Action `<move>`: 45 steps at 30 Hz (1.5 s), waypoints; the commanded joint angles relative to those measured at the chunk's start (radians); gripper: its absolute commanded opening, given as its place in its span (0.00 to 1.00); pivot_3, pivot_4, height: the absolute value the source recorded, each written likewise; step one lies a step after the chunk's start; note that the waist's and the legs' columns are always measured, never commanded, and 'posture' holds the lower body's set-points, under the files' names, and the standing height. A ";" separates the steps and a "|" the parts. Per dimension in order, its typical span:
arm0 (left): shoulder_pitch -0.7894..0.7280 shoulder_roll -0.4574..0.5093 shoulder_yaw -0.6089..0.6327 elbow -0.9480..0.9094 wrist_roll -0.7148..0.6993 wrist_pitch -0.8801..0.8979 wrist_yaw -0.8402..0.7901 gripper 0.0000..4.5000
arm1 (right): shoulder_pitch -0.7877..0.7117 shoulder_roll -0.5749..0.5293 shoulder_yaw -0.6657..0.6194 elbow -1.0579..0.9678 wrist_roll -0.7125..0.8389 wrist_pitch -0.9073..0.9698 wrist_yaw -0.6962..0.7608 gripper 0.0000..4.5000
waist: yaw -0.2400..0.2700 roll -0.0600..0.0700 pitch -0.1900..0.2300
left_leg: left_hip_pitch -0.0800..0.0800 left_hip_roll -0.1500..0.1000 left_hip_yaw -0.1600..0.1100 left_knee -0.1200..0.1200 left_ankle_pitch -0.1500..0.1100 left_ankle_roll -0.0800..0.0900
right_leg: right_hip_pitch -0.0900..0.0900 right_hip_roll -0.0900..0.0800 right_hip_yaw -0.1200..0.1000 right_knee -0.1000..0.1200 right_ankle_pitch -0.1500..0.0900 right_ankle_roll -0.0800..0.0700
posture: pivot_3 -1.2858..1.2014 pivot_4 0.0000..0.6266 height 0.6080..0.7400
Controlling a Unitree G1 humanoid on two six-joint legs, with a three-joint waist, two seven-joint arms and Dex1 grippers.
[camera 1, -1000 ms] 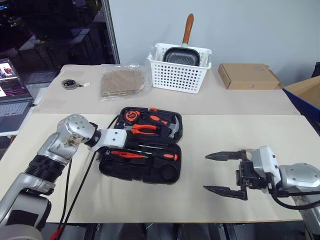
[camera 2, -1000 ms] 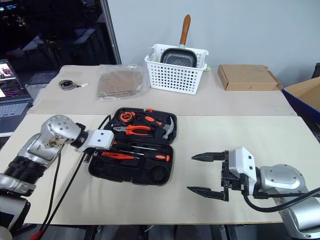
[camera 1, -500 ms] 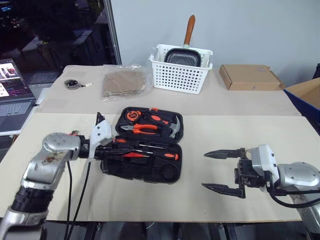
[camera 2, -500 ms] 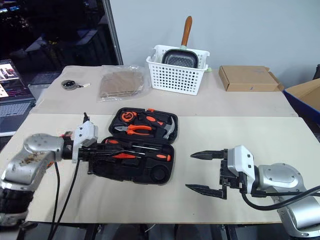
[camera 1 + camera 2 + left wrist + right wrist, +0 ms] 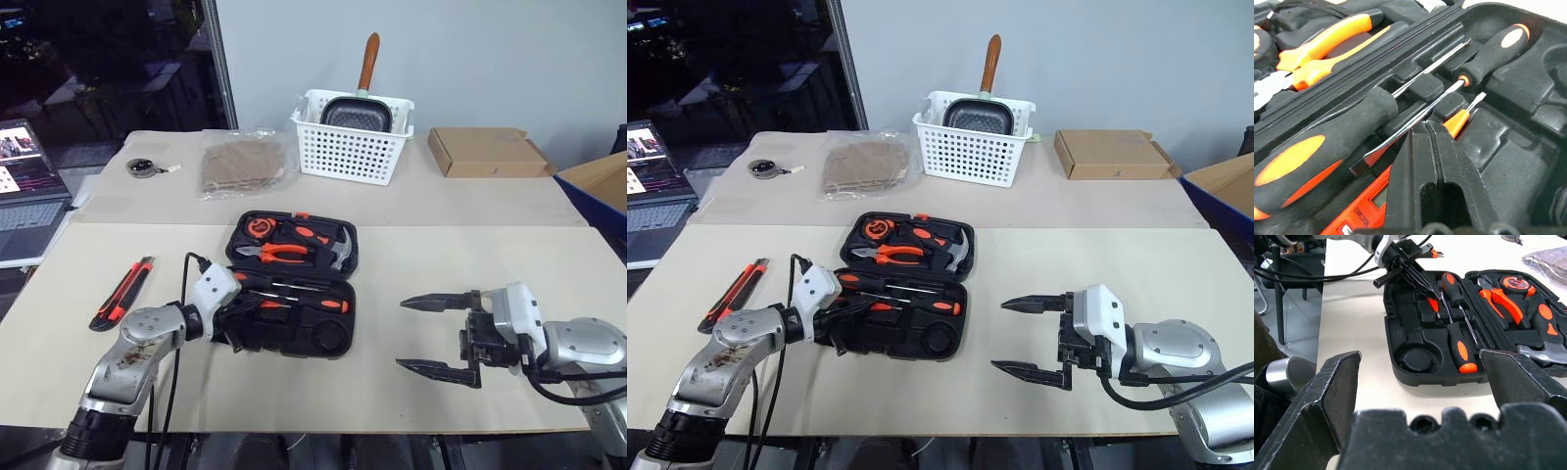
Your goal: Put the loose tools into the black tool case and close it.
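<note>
I am resting my left pincer point(image 5: 253, 315), clenched on nothing, inside the open black tool case point(image 5: 318, 338) at centre frame, its tips lying just beside the small orange tester screwdriver point(image 5: 1459, 120) and two screwdrivers point(image 5: 1322, 142). The utility knife point(image 5: 122, 292) is lying at left, well apart. My right pincer point(image 5: 438, 335) is hanging spread wide at lower right

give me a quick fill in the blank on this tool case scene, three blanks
1. The black tool case lies ____ on the table.
2. The utility knife lies outside the case, on the robot's ____ side.
3. The left gripper is shut; the right gripper is ____.

Missing words: open; left; open
</note>
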 commanded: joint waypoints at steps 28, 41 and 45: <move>0.143 0.130 0.612 -0.211 -0.459 0.383 0.243 0.75 | -0.186 0.105 0.116 0.038 0.046 0.008 0.003 1.00 | -0.016 -0.007 0.001 | 0.007 0.006 0.006 -0.010 0.000 -0.001 | 0.001 0.001 0.003 -0.003 -0.002 -0.003 | 0.52 0.24 1.00; 0.102 0.347 0.615 0.042 -0.378 0.671 0.347 1.00 | -0.206 0.114 0.137 0.061 0.035 -0.004 0.026 1.00 | -0.014 -0.009 0.002 | 0.004 0.004 0.006 -0.011 0.000 -0.002 | -0.003 0.000 0.001 -0.002 -0.002 -0.004 | 0.52 0.24 1.00; 0.081 0.386 0.550 0.140 -0.334 0.647 0.310 1.00 | -0.194 0.109 0.130 0.050 0.037 -0.002 0.021 1.00 | -0.011 -0.009 0.002 | 0.003 0.004 0.006 -0.011 0.000 -0.003 | -0.004 -0.002 0.000 -0.002 -0.002 -0.005 | 0.52 0.24 1.00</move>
